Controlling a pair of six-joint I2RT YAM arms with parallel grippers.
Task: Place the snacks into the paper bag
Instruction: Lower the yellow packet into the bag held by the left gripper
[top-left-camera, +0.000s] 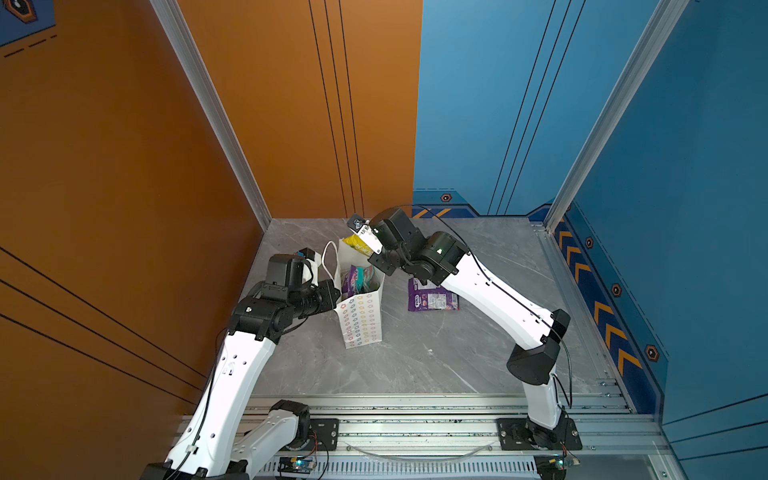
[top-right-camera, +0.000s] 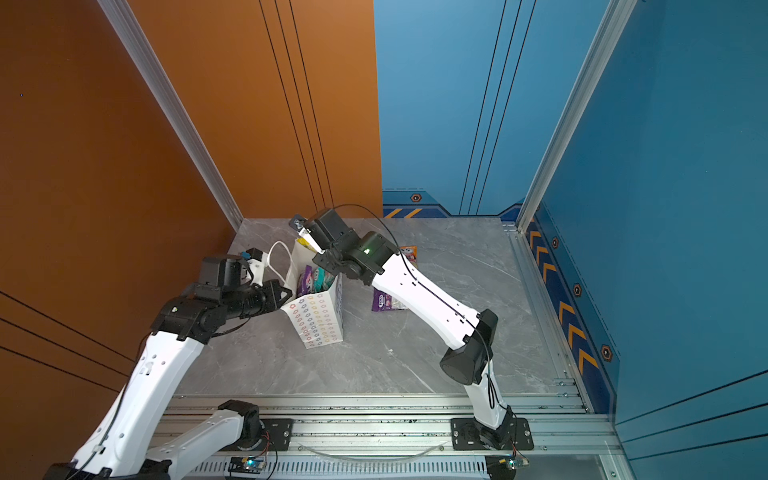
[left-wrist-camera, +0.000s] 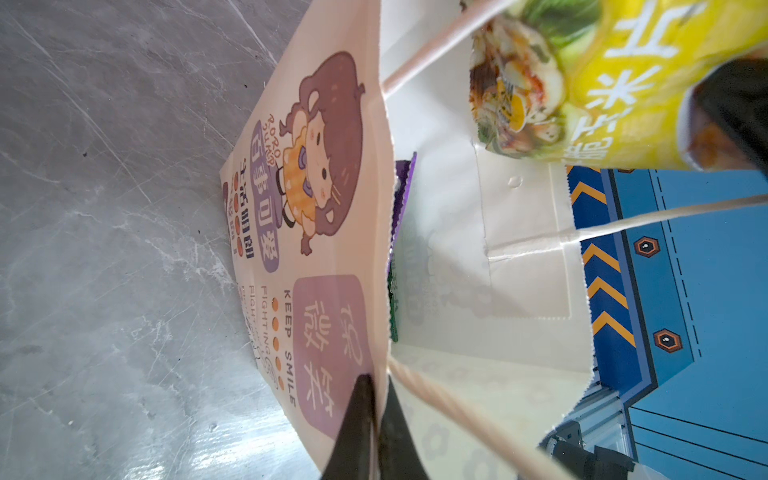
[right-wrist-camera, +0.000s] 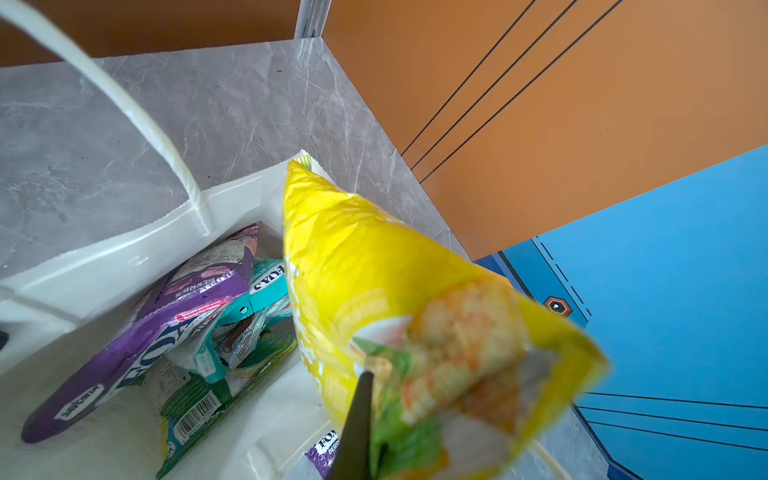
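FOX'S pkts (right-wrist-camera: 137, 332) in "KEEP SMILE" bag (left-wrist-camera: 332, 232), L fingers (left-wrist-camera: 365, 419) pinching rim; R fingers (right-wrist-camera: 357, 419) pinching yellow pkt (right-wrist-camera: 374, 266).

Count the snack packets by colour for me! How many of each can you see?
Yellow packet: 1
Purple: 2, the bagged purple packet and the loose purple packet
Teal packet: 1
Green packet: 1
Orange-red packet: 1, mostly hidden behind an arm
Total: 6 in view
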